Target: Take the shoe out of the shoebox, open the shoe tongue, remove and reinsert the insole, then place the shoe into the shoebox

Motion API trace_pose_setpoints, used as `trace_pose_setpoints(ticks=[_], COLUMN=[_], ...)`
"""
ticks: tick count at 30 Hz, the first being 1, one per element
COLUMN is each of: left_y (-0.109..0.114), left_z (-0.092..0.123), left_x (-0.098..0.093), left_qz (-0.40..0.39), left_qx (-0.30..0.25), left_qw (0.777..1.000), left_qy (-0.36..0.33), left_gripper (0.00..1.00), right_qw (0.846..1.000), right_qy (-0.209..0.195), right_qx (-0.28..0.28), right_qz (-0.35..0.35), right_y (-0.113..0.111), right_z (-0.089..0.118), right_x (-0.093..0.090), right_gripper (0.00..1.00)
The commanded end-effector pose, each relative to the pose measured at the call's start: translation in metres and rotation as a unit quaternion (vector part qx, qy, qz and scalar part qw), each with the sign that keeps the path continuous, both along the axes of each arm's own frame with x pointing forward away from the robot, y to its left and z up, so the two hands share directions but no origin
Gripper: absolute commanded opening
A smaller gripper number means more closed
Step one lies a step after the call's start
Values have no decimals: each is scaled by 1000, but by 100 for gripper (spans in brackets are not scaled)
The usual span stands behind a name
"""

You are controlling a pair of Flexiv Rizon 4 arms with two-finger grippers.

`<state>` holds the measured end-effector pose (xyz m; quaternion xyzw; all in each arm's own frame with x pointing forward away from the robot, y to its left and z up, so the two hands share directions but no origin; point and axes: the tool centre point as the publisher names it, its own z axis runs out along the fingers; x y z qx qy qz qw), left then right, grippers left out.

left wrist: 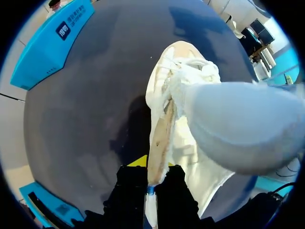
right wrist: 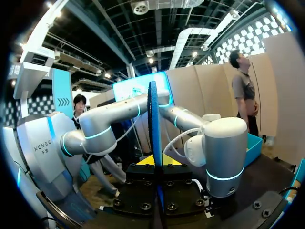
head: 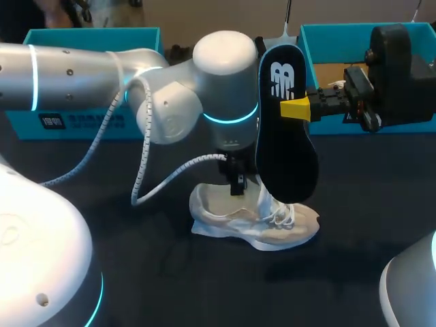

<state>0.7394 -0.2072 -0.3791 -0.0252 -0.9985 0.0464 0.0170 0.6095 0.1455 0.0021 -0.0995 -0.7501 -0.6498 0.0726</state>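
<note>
A cream lace-up shoe (head: pixel 253 222) lies on the dark table near the middle. My left arm comes in over the table, and its gripper (head: pixel 236 182) points down at the side of the shoe's opening. In the left wrist view the gripper (left wrist: pixel 151 179) is shut on the thin rim at the side of the collar, with the shoe (left wrist: pixel 188 155) stretching away ahead of it. My right gripper (head: pixel 297 109) is shut on a black insole (head: pixel 286 136), held upright and edge-down high above the table. The right wrist view shows the insole (right wrist: pixel 153 119) edge-on between that gripper's (right wrist: pixel 155 161) yellow tips. Edge-on the insole (left wrist: pixel 238 129) looks black and blue.
A teal box (head: pixel 88 41) stands at the back left of the table and another teal box (head: pixel 327 48) at the back right, behind my right wrist. A white cable (head: pixel 143 163) hangs from my left arm over the table.
</note>
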Motion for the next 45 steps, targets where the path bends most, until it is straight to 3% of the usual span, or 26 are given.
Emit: trace_pose_setpoints(ticks=[1, 8, 13, 15, 18, 30, 33, 36, 45], left_y=[3, 5, 17, 25, 40, 40, 40, 40, 40], left_z=[16, 38, 54, 56, 61, 61, 64, 65, 58], left_x=[-3, 0, 7, 4, -7, -7, -14, -17, -23], left_qz=[-23, -111, -216, -306, -455, -455, -538, -570, -609], left_qx=[-8, -15, -29, -24, -41, -41, -51, -49, -38], left_qw=[1000, 994, 976, 951, 887, 887, 838, 815, 787], left_qy=[1, -8, -12, -20, -68, -68, -80, -90, -85], left_gripper=[0, 0, 0, 0, 0, 0, 0, 0, 0], right_qw=[1000, 1000, 1000, 1000, 1000, 1000, 1000, 1000, 1000], right_qy=[1, 1, 1, 1, 1, 1, 1, 1, 1], right_qx=[-1, -1, -1, -1, -1, -1, -1, -1, -1], right_qz=[1, 1, 1, 1, 1, 1, 1, 1, 1], right_y=[2, 2, 2, 2, 2, 2, 2, 2, 2], right_z=[0, 0, 0, 0, 0, 0, 0, 0, 0], right_x=[2, 2, 2, 2, 2, 2, 2, 2, 2], right_gripper=[0, 0, 0, 0, 0, 0, 0, 0, 0])
